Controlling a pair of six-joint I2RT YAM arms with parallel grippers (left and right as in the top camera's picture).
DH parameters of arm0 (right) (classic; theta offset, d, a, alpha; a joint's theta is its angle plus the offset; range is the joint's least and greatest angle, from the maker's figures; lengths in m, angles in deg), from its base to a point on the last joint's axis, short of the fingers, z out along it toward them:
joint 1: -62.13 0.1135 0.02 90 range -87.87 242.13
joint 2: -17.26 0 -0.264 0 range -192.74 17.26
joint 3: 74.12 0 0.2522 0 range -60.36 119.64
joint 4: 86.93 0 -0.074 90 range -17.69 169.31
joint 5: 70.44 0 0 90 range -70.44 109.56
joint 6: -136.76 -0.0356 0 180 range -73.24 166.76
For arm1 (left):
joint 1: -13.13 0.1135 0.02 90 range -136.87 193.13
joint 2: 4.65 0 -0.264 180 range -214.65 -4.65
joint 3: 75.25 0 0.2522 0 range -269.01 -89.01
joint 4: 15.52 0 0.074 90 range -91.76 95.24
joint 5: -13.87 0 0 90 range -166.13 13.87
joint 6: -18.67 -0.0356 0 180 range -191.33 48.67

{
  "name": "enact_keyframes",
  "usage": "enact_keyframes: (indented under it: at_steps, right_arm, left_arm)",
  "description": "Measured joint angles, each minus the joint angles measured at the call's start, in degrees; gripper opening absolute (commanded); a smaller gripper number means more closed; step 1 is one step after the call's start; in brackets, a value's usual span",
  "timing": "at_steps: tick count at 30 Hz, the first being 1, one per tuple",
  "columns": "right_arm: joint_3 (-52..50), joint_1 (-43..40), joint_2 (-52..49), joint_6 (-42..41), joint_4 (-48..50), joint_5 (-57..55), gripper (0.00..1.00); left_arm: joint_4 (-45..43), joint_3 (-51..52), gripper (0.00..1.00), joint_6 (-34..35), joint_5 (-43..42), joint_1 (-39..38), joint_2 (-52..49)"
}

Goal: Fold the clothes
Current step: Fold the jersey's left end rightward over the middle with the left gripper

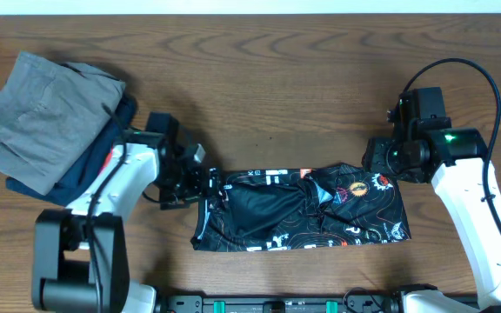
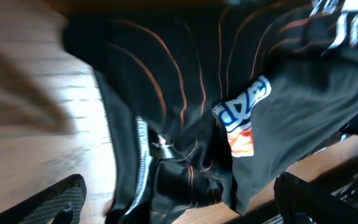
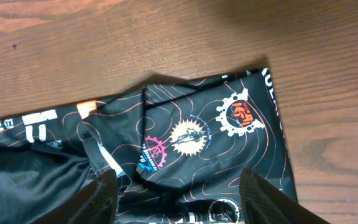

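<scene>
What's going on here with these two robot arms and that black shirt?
Two robot arms are working on folding a black sports jersey on a wooden table. It lies in a long strip, rumpled in the middle. The left end effector is open at the jersey's left end, and the right end effector is open near its right end. A pile of folded garments sits off to the side.

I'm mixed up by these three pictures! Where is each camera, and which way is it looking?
Overhead: above the table, looking straight down at the black jersey, left gripper, right gripper and grey garment.
Left wrist: on the left arm, close over the jersey's orange lines; its fingers at bottom corners.
Right wrist: on the right arm, over the jersey's round badges; its fingers at bottom.
Shared: overhead and right wrist both show the badges.
</scene>
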Motion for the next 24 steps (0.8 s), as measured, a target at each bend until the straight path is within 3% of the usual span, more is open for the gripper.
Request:
enact_keyframes:
  at_steps: [10, 11, 14, 18, 20, 24]
  right_arm:
    - [0.0, 0.0, 0.0, 0.0, -0.3, 0.0, 0.59]
    - [0.0, 0.0, 0.0, 0.0, -0.3, 0.0, 0.59]
    - [0.0, 0.0, 0.0, 0.0, -0.3, 0.0, 0.59]
    - [0.0, 0.0, 0.0, 0.0, -0.4, 0.0, 0.58]
    - [0.0, 0.0, 0.0, 0.0, -0.4, 0.0, 0.58]
    - [0.0, 0.0, 0.0, 0.0, -0.4, 0.0, 0.57]
  left_arm:
    - [-4.3, 3.0, 1.00, 1.4, -4.0, -3.3, -3.9]
    - [-4.8, 3.2, 0.96, 1.6, -4.9, -3.8, -3.9]
    - [-6.1, 3.7, 0.67, 2.1, -6.4, -5.3, -4.1]
    - [-6.8, 4.7, 0.19, 2.2, -6.4, -6.1, -5.5]
    - [-6.8, 4.8, 0.09, 2.0, -6.1, -5.5, -5.9]
    - [-4.3, 2.8, 0.06, 2.0, -4.9, -2.1, -5.9]
